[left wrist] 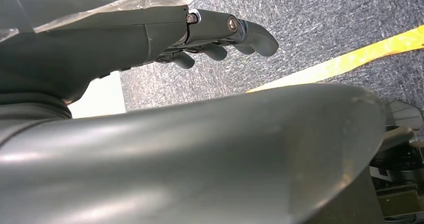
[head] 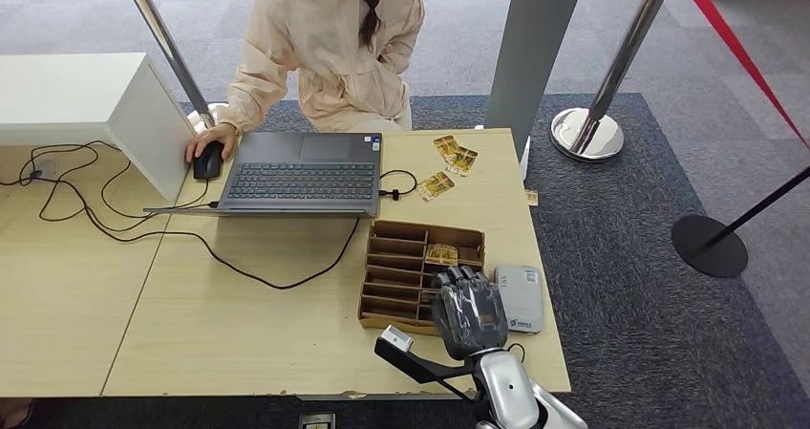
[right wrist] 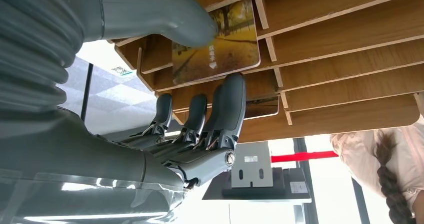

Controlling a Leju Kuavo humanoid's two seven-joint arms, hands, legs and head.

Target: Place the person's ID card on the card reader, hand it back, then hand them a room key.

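Wooden slotted tray [head: 387,286] beside white card reader [head: 519,298] on pale table [head: 239,324], right hand [right wrist: 200,129] pinching yellow room key [right wrist: 216,43] between thumb and fingers in right wrist view, left hand [left wrist: 220,37] fingers extended, empty, over grey carpet [left wrist: 310,19].

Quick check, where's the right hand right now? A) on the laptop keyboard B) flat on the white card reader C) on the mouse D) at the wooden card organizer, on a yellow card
D: the right hand is at the wooden card organizer, thumb and fingers closing around a yellow card; the card reader lies beside it, untouched.
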